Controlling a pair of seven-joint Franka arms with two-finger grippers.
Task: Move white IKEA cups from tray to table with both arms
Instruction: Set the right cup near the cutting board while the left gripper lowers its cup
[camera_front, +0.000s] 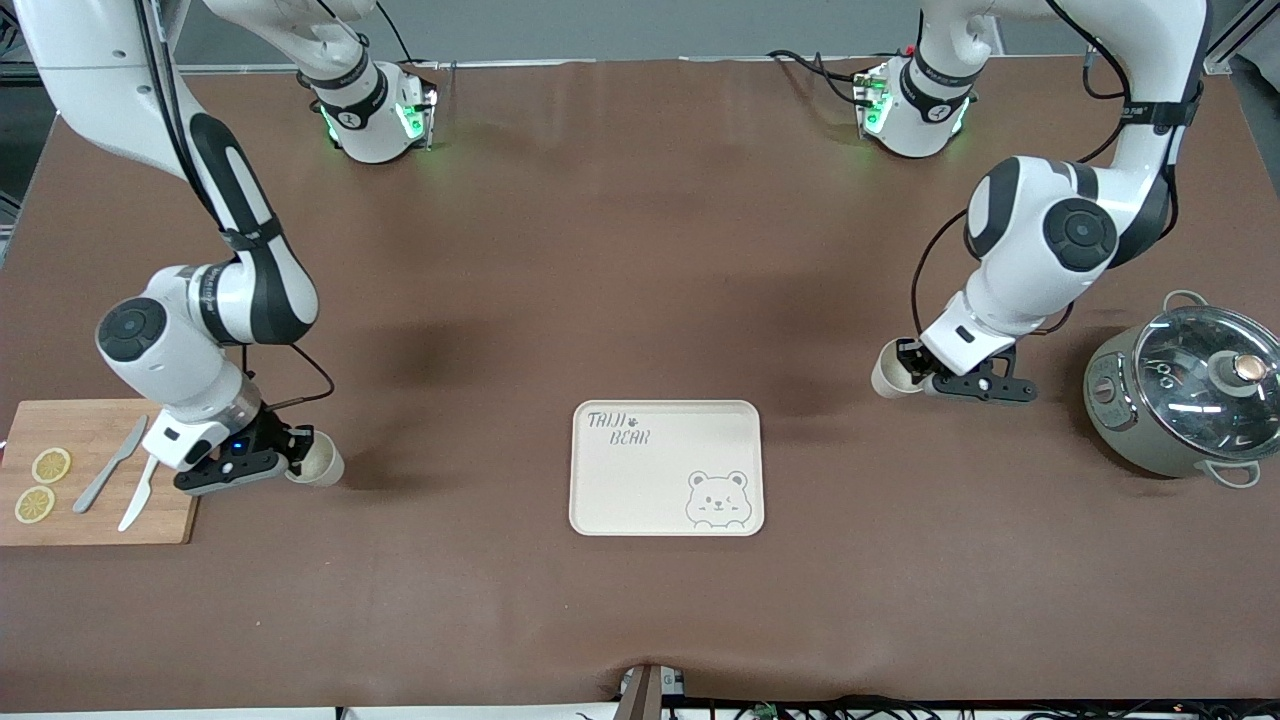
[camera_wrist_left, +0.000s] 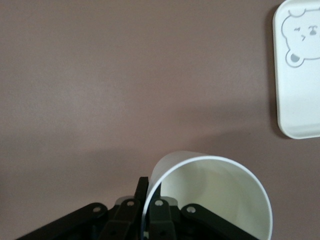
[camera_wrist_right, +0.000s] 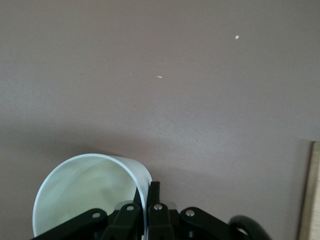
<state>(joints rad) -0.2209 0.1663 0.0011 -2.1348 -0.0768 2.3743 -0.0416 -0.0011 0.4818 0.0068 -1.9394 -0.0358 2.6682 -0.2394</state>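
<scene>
Either side of the empty tray (camera_front: 666, 468), each gripper pinches a cup's wall: left gripper (camera_front: 912, 377) its cup (camera_front: 892, 369), right gripper (camera_front: 298, 462) its cup (camera_front: 320, 461). Both cups look tilted; released so, they could topple and roll across the table (camera_front: 640, 250).

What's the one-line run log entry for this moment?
left gripper: shut on cream-white tumbler over brown table | right gripper: shut on second tumbler | cream bear tray: empty
</scene>
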